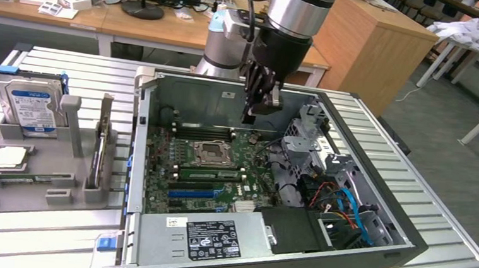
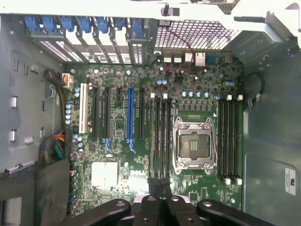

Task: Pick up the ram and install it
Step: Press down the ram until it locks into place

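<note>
A long green ram (image 1: pixel 207 173) lies in the black slots beside the empty silver CPU socket (image 1: pixel 213 151) on the motherboard, inside the open computer case. My gripper (image 1: pixel 254 117) hangs well above the board, over the far side of the case. It is shut, fingertips pressed together with nothing between them. In the wrist view the gripper (image 2: pixel 160 184) is over one end of the memory slots (image 2: pixel 160 136) next to the socket (image 2: pixel 193 143). I cannot tell the ram apart from the slots there.
The case wall (image 1: pixel 143 133) rims the board. A drive cage and blue and orange cables (image 1: pixel 344 204) fill the exterior view's right, with the power supply (image 1: pixel 207 236) in front. On the left, a grey holder (image 1: pixel 71 128) carries a blue-labelled hard drive (image 1: pixel 30 110) and a square silver chip (image 1: pixel 10 156).
</note>
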